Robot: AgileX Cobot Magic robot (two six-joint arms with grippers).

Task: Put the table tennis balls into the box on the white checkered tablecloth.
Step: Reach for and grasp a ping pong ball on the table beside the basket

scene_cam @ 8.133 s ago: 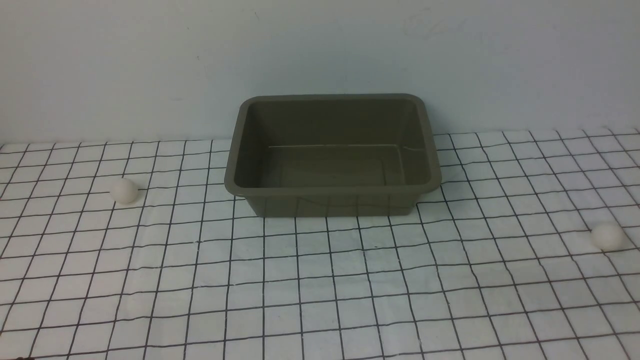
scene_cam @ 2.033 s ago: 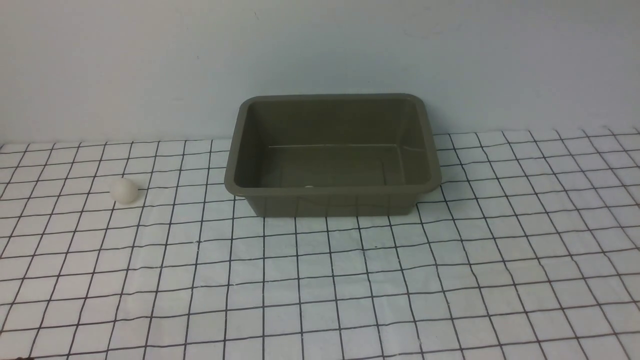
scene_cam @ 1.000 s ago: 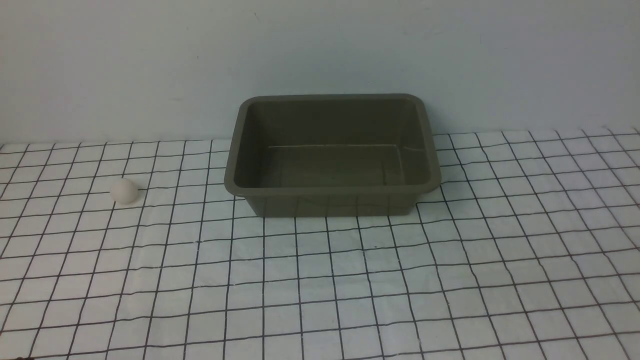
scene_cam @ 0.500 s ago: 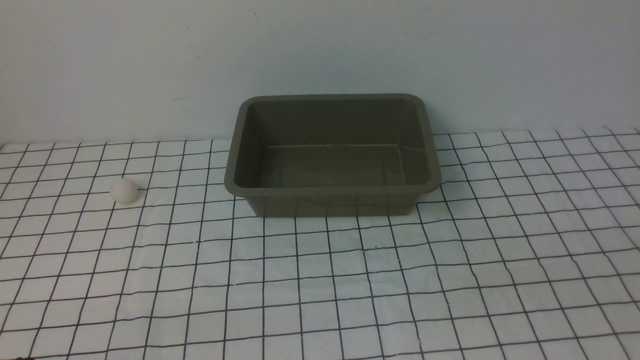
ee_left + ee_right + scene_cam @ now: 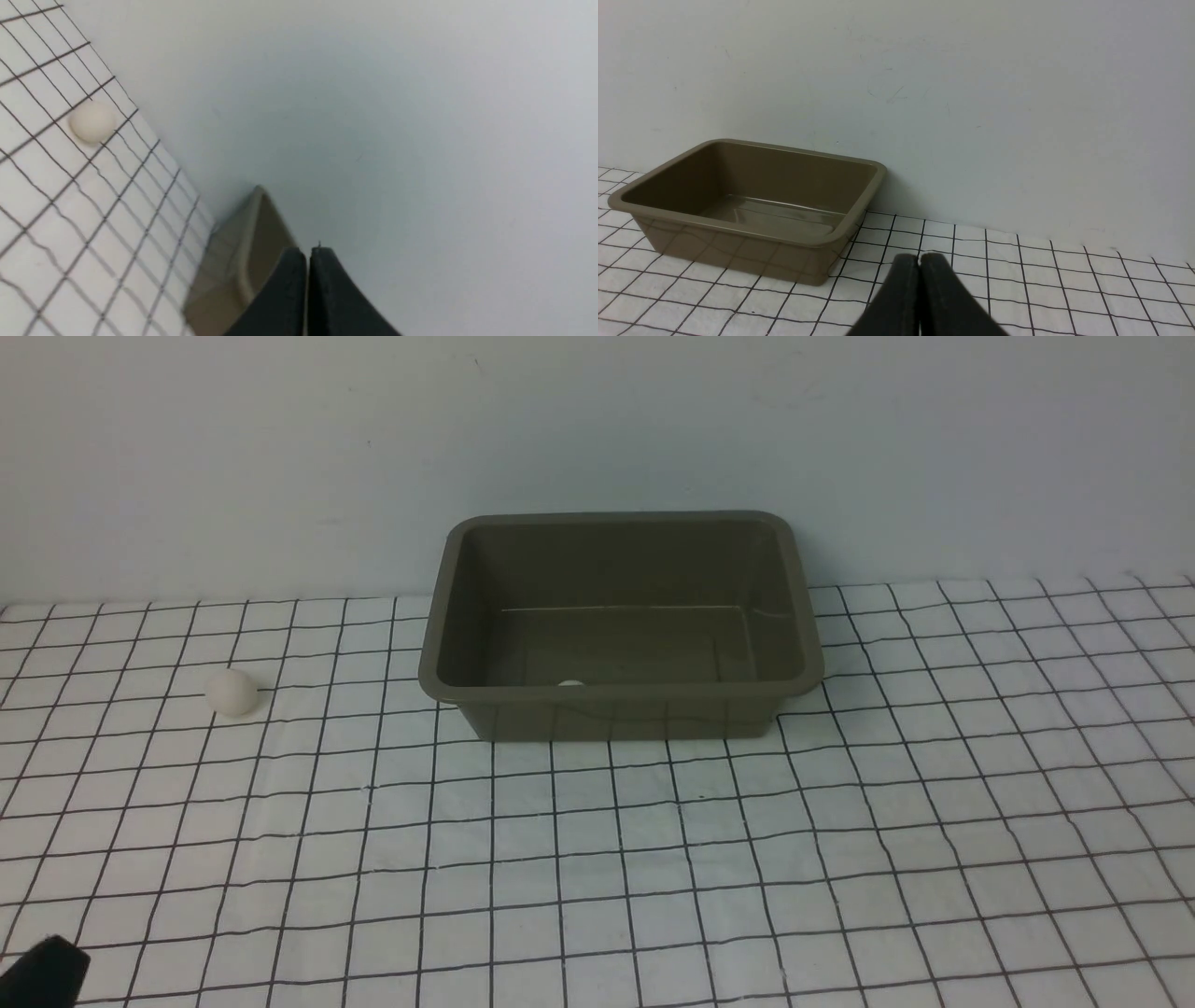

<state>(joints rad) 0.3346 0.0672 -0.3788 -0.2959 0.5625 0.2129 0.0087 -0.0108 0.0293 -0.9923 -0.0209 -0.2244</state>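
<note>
One white table tennis ball (image 5: 231, 692) lies on the white checkered tablecloth (image 5: 653, 859), left of the olive-brown box (image 5: 439, 644). A white sliver of a second ball (image 5: 570, 684) peeks over the box's near wall from inside. In the left wrist view my left gripper (image 5: 308, 254) is shut and empty, tilted, with the ball (image 5: 92, 121) and a corner of the box (image 5: 243, 261) ahead of it. My right gripper (image 5: 919, 259) is shut and empty above the cloth, to the right of the box (image 5: 859, 205).
A black part of my left arm (image 5: 42, 973) shows at the near left corner of the front view. A pale wall (image 5: 597, 429) rises right behind the box. The cloth is slightly wrinkled.
A black part of my left arm has come into the front view's near left corner. The ball on the right cloth is gone; a white sliver shows again inside the box.
</note>
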